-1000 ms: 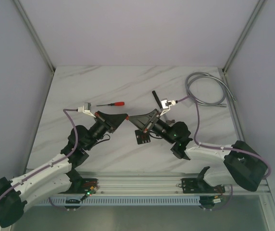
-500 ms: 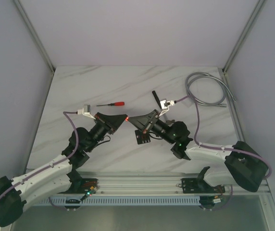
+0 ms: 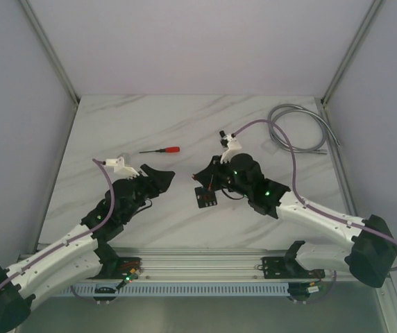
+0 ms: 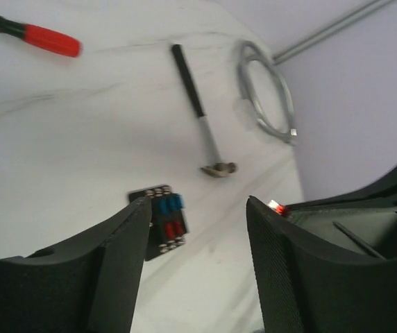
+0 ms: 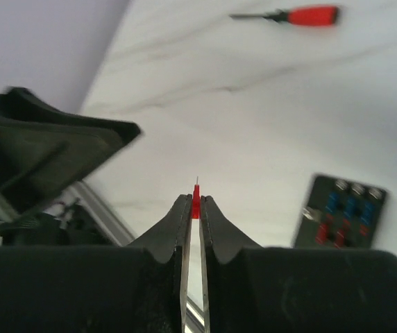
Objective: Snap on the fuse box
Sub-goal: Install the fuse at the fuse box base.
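My right claw (image 5: 193,205) is pinched narrow on a tiny red fuse (image 5: 196,200), which stands up between the tips, held above the marble table (image 3: 115,125) in the middle of the overhead view. My left claw (image 4: 197,202) is spread wide with nothing between its fingers (image 4: 115,263); it faces the right one across a small gap, and from its own camera the fuse shows as a red speck at the right finger's edge. The fuse box (image 3: 204,198) lies flat on the table just below centre of the overhead view, near the right claw but apart from it, untouched by either claw. In the right wrist view it sits at the lower right of the frame, slots up, with a few blue and red fuses already seated in its rows. So I judge the job only partly done: this fuse is in hand but not yet over the box, and carrying it down, lining it up with a free slot and pressing it home are all left. I cannot tell which slots are free, and I see no separate cover. The red-handled screwdriver (image 3: 162,149), the small hammer (image 4: 198,104) and the coiled grey cable (image 3: 296,132) lie further up the table, well clear of the box.
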Robot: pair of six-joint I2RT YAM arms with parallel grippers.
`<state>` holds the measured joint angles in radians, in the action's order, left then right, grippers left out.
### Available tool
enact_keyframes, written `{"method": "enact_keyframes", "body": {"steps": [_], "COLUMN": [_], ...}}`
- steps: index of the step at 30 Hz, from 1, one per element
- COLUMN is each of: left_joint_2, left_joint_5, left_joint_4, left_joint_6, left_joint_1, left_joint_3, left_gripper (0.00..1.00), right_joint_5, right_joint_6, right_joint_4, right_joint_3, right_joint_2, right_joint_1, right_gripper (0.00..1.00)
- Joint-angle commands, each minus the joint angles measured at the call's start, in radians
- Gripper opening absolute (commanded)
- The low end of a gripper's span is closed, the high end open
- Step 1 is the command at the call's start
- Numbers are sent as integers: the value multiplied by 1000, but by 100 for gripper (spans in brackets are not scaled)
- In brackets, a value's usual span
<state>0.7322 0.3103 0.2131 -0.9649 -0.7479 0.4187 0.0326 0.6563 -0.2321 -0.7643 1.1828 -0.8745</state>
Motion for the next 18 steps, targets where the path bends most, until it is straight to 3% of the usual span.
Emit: {"method": "enact_keyframes", "body": {"steps": [1,6,13,18], "left_joint_2": [-7,0,54,103], "left_joint_5": [110,175,278,348], "left_joint_4": [-175,-227,-264,-272], "left_joint_6": [188,294,353,366], "left_joint_1": [3,4,5,11], "left_joint_3": [61,80,72,68], "left_gripper": [69,81,99,100], "right_joint_5": [-119,-197,-181,-154], "right_joint_6": [-93,-140,-216,-253], "right_joint_4": [449,689,855,898], "right_joint_3": [-100,-200,-352,-428], "right_joint_2": [7,67,253,367], "right_joint_1": [10,22,49,57], "right_gripper": [0,0,0,0]}}
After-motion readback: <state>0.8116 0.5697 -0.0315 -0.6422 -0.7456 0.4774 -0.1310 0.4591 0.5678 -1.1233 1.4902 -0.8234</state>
